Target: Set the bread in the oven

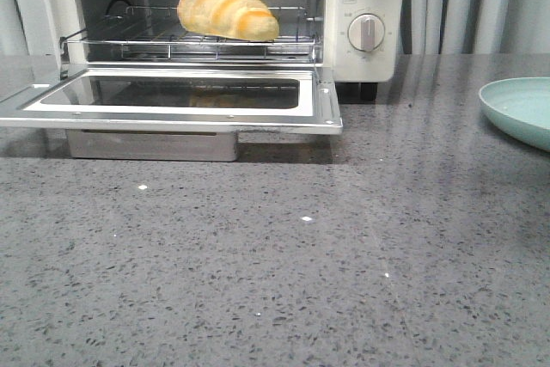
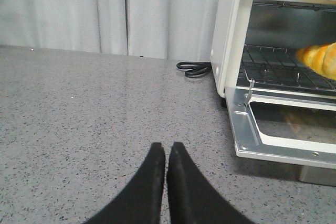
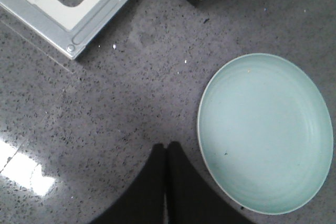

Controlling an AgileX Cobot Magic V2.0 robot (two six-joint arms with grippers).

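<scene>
The golden striped bread (image 1: 227, 9) lies on the wire rack inside the cream-white oven (image 1: 365, 6), whose glass door (image 1: 172, 96) hangs open and flat. The left wrist view shows the bread (image 2: 320, 59) at the frame edge inside the oven (image 2: 231, 35). My left gripper (image 2: 166, 148) is shut and empty above the grey counter, to the left of the oven. My right gripper (image 3: 166, 148) is shut and empty above the counter, beside a mint-green plate (image 3: 265, 132). Neither gripper shows in the front view.
The mint-green plate (image 1: 520, 109) sits at the right of the counter. A black power cord (image 2: 193, 68) lies beside the oven's left side. The open door's corner (image 3: 73, 30) juts out over the counter. Grey curtains hang behind.
</scene>
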